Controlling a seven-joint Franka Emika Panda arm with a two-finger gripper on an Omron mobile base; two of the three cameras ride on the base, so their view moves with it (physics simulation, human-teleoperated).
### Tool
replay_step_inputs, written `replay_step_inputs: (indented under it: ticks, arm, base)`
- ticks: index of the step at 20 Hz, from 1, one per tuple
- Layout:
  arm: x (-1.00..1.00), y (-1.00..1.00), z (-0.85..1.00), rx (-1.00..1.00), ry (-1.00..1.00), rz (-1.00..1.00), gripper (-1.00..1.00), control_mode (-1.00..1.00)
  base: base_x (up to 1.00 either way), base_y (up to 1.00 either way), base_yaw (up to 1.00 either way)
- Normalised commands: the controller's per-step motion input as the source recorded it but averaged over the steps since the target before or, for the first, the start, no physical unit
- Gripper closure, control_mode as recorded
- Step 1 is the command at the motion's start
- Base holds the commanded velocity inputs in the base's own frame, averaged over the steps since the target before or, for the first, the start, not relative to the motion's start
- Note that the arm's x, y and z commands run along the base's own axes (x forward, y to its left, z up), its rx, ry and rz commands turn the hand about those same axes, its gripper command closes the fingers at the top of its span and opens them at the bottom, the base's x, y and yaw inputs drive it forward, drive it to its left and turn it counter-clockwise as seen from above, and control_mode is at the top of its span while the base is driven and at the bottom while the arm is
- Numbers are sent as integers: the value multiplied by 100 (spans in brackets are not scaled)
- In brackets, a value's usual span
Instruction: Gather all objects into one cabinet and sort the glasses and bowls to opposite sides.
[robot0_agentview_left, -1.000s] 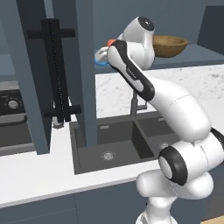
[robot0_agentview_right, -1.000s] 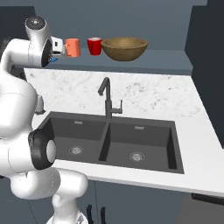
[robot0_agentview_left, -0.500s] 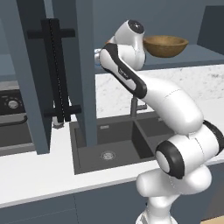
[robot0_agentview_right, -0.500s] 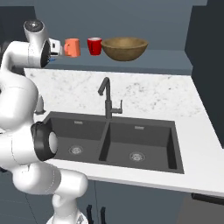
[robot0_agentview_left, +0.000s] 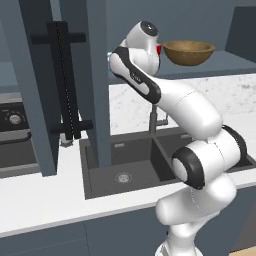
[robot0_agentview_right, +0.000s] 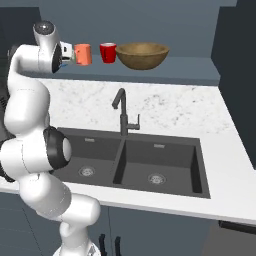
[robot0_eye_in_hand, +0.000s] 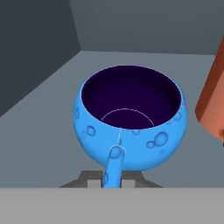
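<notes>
Hand (robot0_eye_in_hand: 113, 175) at the near side of the small blue mug (robot0_eye_in_hand: 130, 116), the mug's handle showing up the outer wall, the grey fingertips around the handle; mug upright on the cabinet shelf (robot0_eye_in_hand: 52, 100), dark inside, bubbly glaze outside; just beside it at the right edge of the hand view, the side of the orange cup (robot0_eye_in_hand: 212, 100), whether touching the mug or not cannot be told.

From the right base view: hand (robot0_agentview_right: 70, 54) up at shelf height beside the orange cup (robot0_agentview_right: 83, 54); then the red cup (robot0_agentview_right: 108, 52) a short gap along; then the wide brown wooden bowl (robot0_agentview_right: 142, 55), near the red cup but apart from it; all in a row along the shelf (robot0_agentview_right: 200, 70).

From the left base view: wooden bowl (robot0_agentview_left: 189, 52) on the shelf past the white wrist, a sliver of red cup (robot0_agentview_left: 159, 49) peeking beside it; open slate-blue cabinet door (robot0_agentview_left: 40, 85) with long black bar handles (robot0_agentview_left: 65, 85) hanging left of the arm.

Below: marble-patterned surface (robot0_agentview_right: 190, 110); dark double sink (robot0_agentview_right: 135, 162); black faucet (robot0_agentview_right: 121, 110) between the basins.
</notes>
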Motion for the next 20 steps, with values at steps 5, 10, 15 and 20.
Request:
replay_step_inputs:
  ticks: [5, 10, 15, 20]
  arm:
    - [25, 8, 0, 0, 0, 0, 100, -100]
    - [31, 27, 0, 0, 0, 0, 100, -100]
    - [28, 34, 0, 0, 0, 0, 100, -100]
    - [38, 37, 0, 0, 0, 0, 100, -100]
  base:
    - [0, 0, 0]
    - [0, 0, 0]
    - [0, 0, 0]
    - [0, 0, 0]
